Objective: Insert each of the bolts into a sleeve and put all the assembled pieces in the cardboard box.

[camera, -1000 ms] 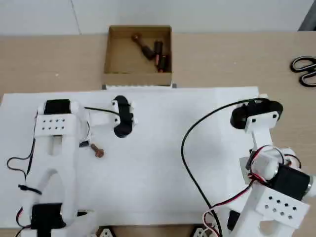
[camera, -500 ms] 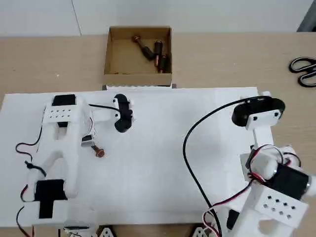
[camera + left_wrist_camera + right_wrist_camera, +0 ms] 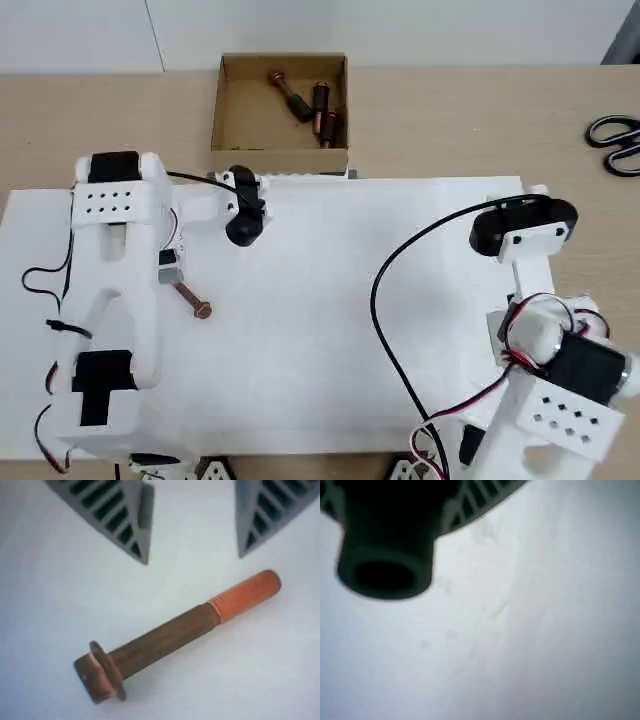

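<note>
Bolt lies flat on the white sheet that covers the table, alone and well apart from the cardboard box. The box already holds several assembled pieces.

Left gripper: jaws apart, hovering just beside the bolt's orange-tipped end, touching nothing.

Right gripper: appears clamped on a black sleeve, whose open bore faces the camera above the sheet.

Handling assessment, bolt: it looks like rigid metal, small but dense for its size. It should not deform or break under grip pressure. The shank is round and smooth, so it is likely to roll or pivot if the jaws close off-centre. The flanged head stops it rolling freely.

Recommended hold: across the brown shank, towards the head, jaws square to the axis. That leaves the orange end projecting to enter the bore.

Handling assessment, sleeve: it looks stiff. Alignment with the bolt tip is judged the critical tolerance.
</note>
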